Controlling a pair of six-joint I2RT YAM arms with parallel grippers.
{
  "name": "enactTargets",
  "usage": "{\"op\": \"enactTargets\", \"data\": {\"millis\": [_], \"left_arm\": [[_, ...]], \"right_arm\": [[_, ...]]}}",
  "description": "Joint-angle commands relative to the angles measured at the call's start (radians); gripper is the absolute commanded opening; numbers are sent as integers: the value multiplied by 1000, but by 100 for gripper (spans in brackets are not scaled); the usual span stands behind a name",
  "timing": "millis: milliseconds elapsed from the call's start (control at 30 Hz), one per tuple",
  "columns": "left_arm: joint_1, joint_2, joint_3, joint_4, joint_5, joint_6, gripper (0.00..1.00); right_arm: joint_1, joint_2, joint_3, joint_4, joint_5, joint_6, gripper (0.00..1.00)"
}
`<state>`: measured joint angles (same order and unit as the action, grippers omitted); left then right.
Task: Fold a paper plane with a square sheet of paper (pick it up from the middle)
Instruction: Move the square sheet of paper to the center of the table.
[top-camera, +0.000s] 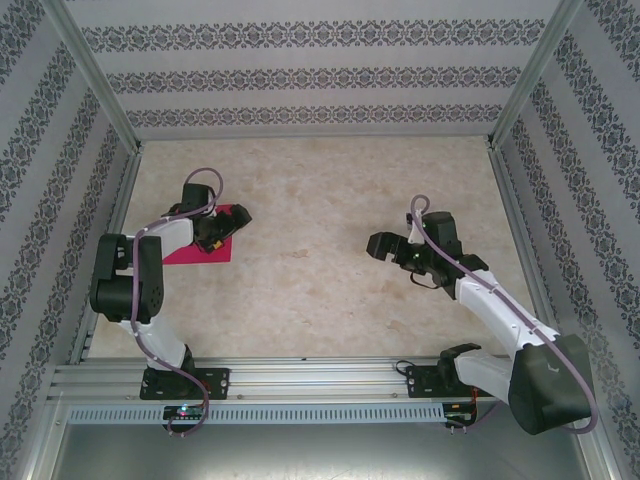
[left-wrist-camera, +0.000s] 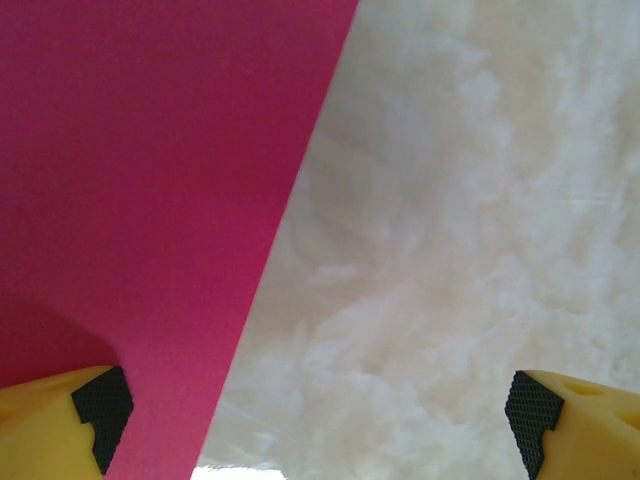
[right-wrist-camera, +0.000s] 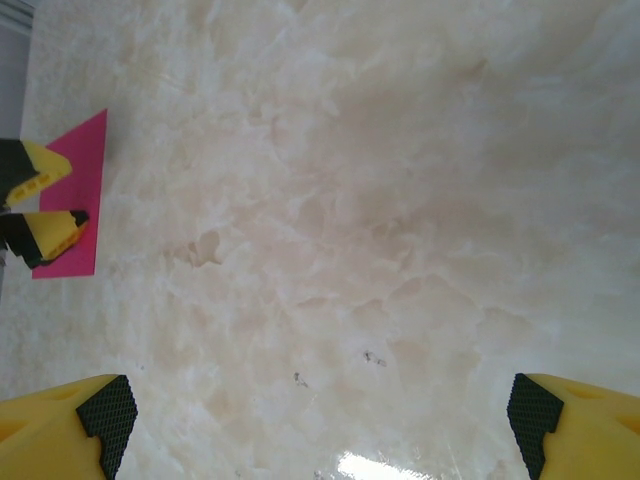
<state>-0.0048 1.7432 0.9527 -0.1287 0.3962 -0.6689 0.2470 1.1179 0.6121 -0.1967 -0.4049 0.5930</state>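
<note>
Pincer on left (left-wrist-camera: 315, 415) agape, empty, astride paper (left-wrist-camera: 150, 180) edge

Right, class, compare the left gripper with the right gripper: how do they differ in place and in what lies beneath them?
The left gripper straddles an edge of the square sheet of paper; the right gripper has bare table beneath it. The left gripper sits at the table's left side, the right gripper toward the right, far from the sheet. Both are open and empty.
</note>
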Motion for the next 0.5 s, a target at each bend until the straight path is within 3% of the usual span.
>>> {"op": "enactTargets", "data": {"millis": [0, 167, 467], "left_arm": [[-25, 42, -67, 47, 76, -75, 100], [-127, 48, -124, 137, 89, -148, 100], [-360, 88, -66, 193, 55, -233, 100]], "right_arm": [[22, 5, -19, -24, 43, 32, 98], [52, 5, -36, -28, 76, 58, 98], [101, 10, -28, -46, 117, 78, 98]]}}
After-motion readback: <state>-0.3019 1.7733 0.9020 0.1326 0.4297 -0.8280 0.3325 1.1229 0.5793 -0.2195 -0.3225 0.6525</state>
